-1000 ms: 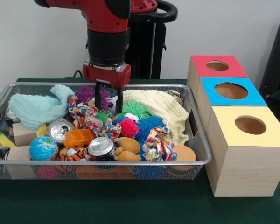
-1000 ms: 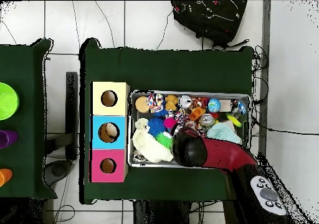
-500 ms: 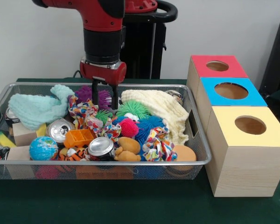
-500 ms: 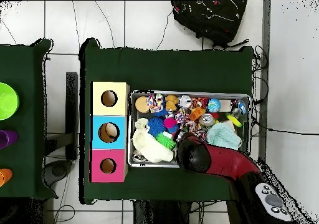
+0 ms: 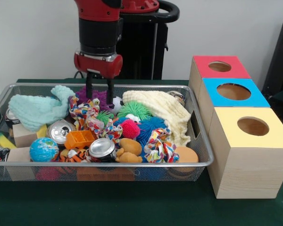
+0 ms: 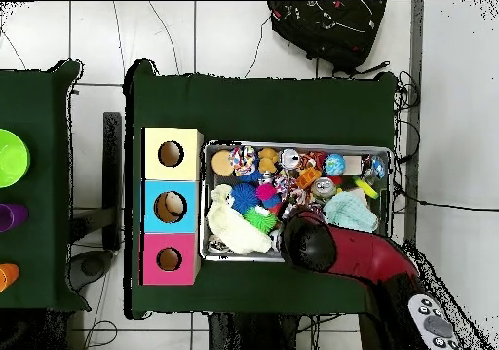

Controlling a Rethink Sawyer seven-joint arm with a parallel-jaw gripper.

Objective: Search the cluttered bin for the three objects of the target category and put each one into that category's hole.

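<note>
A wire bin [image 5: 132,164] holds a heap of toys. Among them are spiky rubber balls: purple [image 5: 83,94], green [image 5: 134,109], pink [image 5: 130,128] and blue [image 5: 152,125]. My gripper [image 5: 99,97] hangs open at the bin's far side, with one finger on each side of the purple ball's right part and nothing clamped. At the right stand three wooden boxes with a round hole in each top: red [image 5: 203,69], blue [image 5: 254,95] and yellow [image 5: 278,133]. In the overhead view the red arm [image 6: 331,253] hides the gripper.
Also in the bin are a cream cloth [image 5: 162,110], a mint cloth [image 5: 37,109], knotted rope toys [image 5: 155,147], several cans [image 5: 102,148], a globe ball [image 5: 43,149], an orange tray [image 5: 79,138] and wooden blocks [image 5: 22,136]. A black bag [image 6: 326,29] lies on the floor.
The gripper has moved left in the front view and slightly up, from beside the green ball to over the purple ball. Its fingers stay equally spread. The toys have not moved.
</note>
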